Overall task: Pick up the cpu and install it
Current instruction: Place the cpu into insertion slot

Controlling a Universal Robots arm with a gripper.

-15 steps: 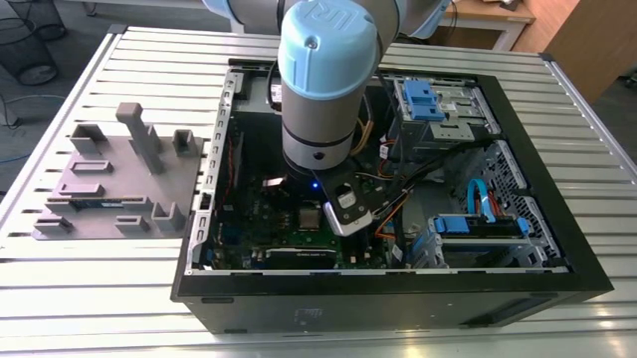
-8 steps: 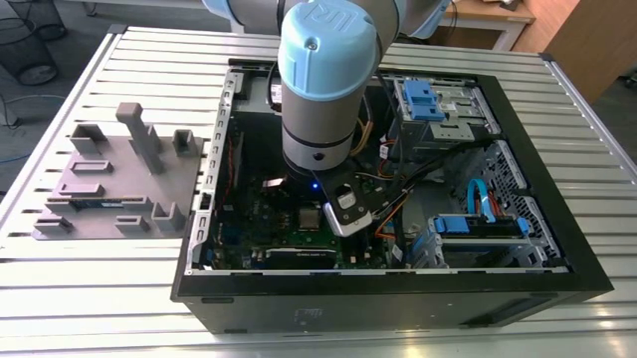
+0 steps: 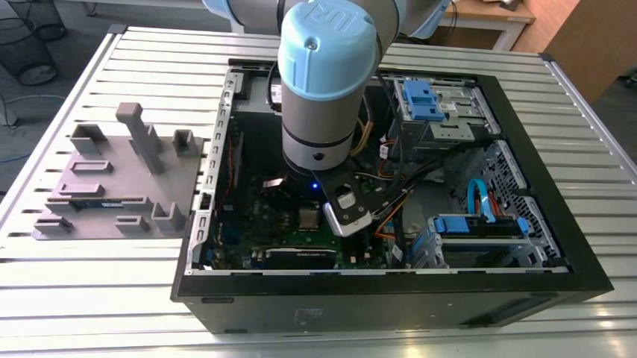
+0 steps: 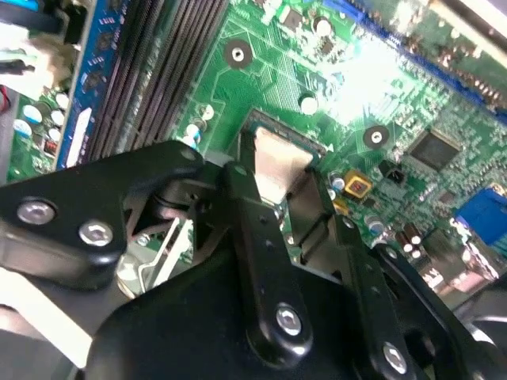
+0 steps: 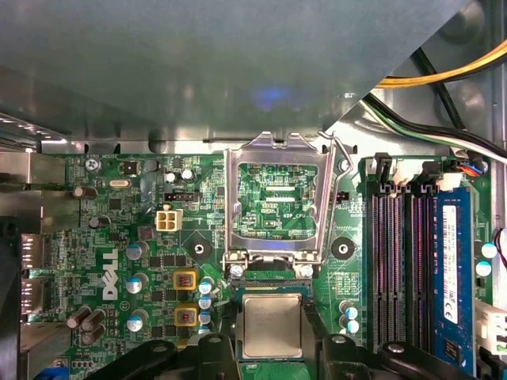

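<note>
The cpu, a small silver square with a thin tan-green rim, lies flat over the socket on the green motherboard. My gripper is shut on it, one black finger against each side. In the second wrist view the same cpu shows between the fingers of the gripper. The metal socket frame stands flipped open just beyond it. In the exterior view the arm reaches down into the open computer case, and the cpu glints beside the wrist.
The black case wall rings the work area. Memory slots and a blue memory stick run beside the socket. Yellow and black cables hang near. A grey parts fixture lies outside the case on the slatted table.
</note>
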